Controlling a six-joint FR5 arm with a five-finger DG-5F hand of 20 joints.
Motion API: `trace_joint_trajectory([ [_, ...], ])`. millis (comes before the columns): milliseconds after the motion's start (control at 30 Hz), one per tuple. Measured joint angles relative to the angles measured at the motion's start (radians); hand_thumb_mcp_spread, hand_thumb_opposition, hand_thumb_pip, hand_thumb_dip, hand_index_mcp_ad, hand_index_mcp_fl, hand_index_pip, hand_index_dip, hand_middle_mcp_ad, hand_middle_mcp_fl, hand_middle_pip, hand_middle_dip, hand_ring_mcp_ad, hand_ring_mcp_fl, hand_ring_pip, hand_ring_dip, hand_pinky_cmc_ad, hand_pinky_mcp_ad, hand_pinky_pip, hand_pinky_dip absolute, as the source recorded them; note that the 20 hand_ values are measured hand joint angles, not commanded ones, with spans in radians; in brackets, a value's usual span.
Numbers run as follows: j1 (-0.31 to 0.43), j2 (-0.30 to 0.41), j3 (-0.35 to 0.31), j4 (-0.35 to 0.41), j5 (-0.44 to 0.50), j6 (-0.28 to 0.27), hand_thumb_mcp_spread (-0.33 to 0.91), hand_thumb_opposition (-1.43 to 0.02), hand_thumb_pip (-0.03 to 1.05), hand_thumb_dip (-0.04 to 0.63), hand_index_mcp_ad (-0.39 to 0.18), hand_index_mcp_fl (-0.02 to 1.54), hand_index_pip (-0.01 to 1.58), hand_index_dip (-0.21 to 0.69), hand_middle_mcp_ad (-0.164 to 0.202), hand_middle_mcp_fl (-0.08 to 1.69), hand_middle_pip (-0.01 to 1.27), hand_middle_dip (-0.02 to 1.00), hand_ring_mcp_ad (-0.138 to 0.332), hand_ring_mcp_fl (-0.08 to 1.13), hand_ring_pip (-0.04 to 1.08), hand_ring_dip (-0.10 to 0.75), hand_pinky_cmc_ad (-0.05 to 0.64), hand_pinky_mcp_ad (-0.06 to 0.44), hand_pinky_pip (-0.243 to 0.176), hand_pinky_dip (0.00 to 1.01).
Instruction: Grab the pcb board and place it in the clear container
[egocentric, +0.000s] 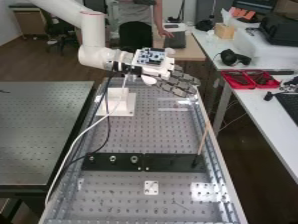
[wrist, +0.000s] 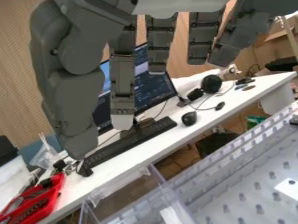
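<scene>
The arm (egocentric: 92, 31) is smooth, glossy white, with rounded tubular joints. A white cable (egocentric: 86, 131) and a black cable (egocentric: 108, 117) trail from its wrist toward the bench's left edge. The hand (egocentric: 178, 80) has a pale housing with a blue-and-white patterned patch (egocentric: 152, 56), segmented dark grey fingers (wrist: 159, 47) and small dark screws.

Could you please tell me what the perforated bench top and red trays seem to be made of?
The bench top looks like satin metal: grey, with bright reflections. The red trays are probably smooth plastic, judging by their even colour.
</scene>
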Motion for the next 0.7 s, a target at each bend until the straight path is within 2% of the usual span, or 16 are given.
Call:
trace_joint_trajectory([
  [67,-0.005,0.048,-0.029,0.003,-0.008,-0.020,0.56,-0.77,0.29,0.230,-0.136,0.41,0.78,0.250,0.026,0.08,0.13,0.17,0.176,0.03,0.10,0.058,0.298,0.143,-0.042,0.20],
  [167,-0.011,0.110,-0.063,0.001,-0.016,-0.057,0.53,-0.76,0.29,0.225,-0.136,0.42,0.54,0.246,0.026,0.08,0.13,0.17,0.176,0.03,0.10,0.058,0.295,0.145,-0.042,0.21],
  [300,-0.018,0.182,-0.098,-0.009,-0.023,-0.105,0.51,-0.74,0.29,0.192,-0.136,0.48,0.32,0.253,0.026,0.09,0.13,0.17,0.176,0.02,0.10,0.058,0.295,0.145,-0.045,0.23],
  [567,-0.049,0.338,-0.161,-0.071,-0.056,-0.174,0.52,-0.73,0.29,0.188,-0.136,0.53,0.15,0.288,0.026,0.11,0.13,0.17,0.176,0.02,0.10,0.058,0.295,0.143,-0.044,0.26],
  [700,-0.088,0.408,-0.178,-0.148,-0.113,-0.207,0.50,-0.73,0.29,0.183,-0.136,0.54,0.13,0.312,0.026,0.11,0.13,0.17,0.176,0.02,0.10,0.058,0.298,0.143,-0.047,0.26],
])
